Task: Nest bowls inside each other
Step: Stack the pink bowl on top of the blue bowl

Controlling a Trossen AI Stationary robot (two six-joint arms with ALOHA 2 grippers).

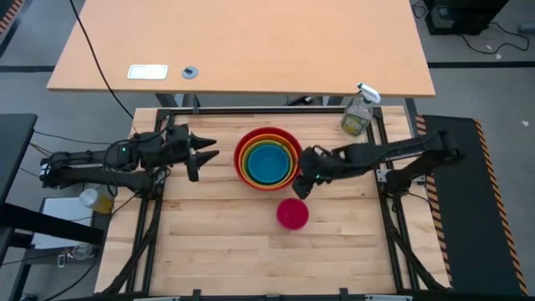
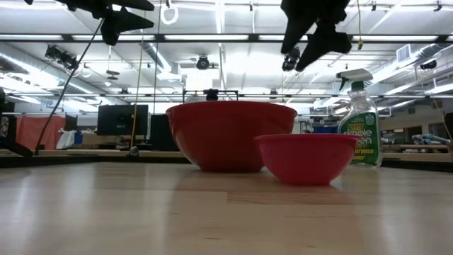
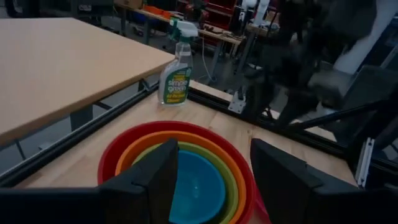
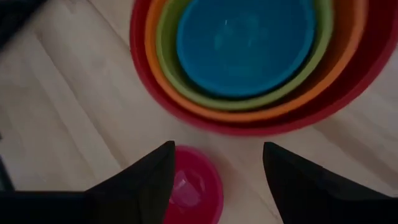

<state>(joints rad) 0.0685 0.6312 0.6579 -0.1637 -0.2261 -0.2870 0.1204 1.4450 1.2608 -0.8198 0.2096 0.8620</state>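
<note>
Four bowls sit nested at the table's middle, blue (image 1: 269, 164) inside lime green, inside orange, inside red (image 1: 267, 134). The pink bowl (image 1: 292, 214) stands alone on its base, just near of the stack. My right gripper (image 1: 302, 190) hangs open above the gap between the stack and the pink bowl (image 4: 189, 186), touching nothing. My left gripper (image 1: 215, 148) is open in the air left of the stack, pointing at it (image 3: 186, 180), with nothing between its fingers.
A clear spray bottle (image 1: 358, 113) of greenish liquid stands at the table's far right corner, also showing in the low view (image 2: 361, 127). A larger tan table (image 1: 242, 42) lies beyond the far edge. Bare wood stretches across the near half of the worktable (image 1: 251, 259).
</note>
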